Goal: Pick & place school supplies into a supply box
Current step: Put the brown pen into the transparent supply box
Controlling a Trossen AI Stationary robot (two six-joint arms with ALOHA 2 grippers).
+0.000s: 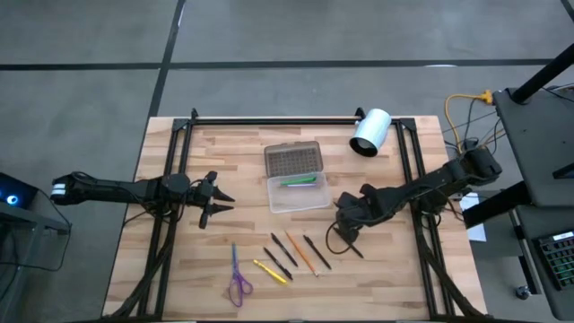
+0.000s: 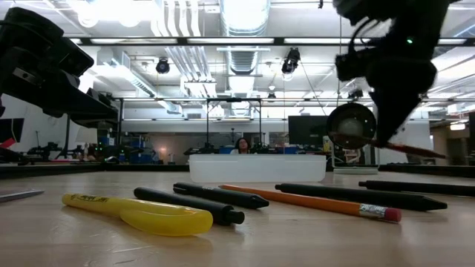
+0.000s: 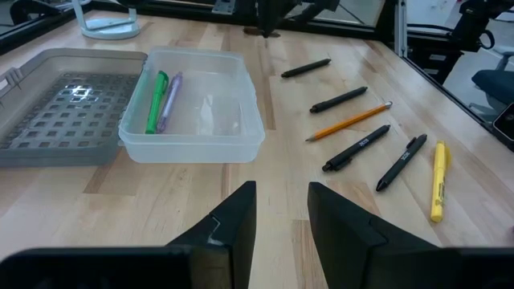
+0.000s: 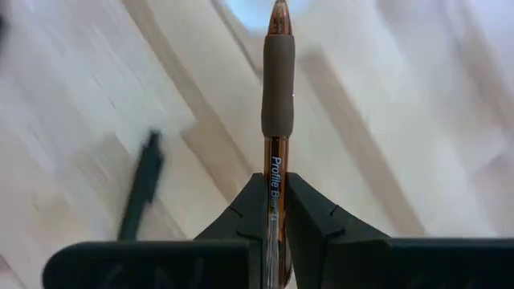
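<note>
Brown pen [image 4: 276, 104], barrel marked "Profile", clamped in right end effector [image 4: 275, 210].

Brown pen [image 4: 276, 120]: lower barrel hidden between the right gripper [image 4: 277, 210] fingers at the right wrist frame's bottom centre; tip blurs into glare at the top.
Black pen [image 4: 141, 186]: smeared at lower left of the same frame, end hidden behind the gripper body.
Supply box lid [image 3: 56, 112]: cut by the left wrist frame's left edge.
Scissors [image 2: 18, 196]: low view, only a sliver at the left edge.
Person [image 2: 242, 145]: centre background, tiny, mostly behind the supply box [image 2: 257, 168].
Left gripper [image 2: 44, 67]: cropped at upper left.
</note>
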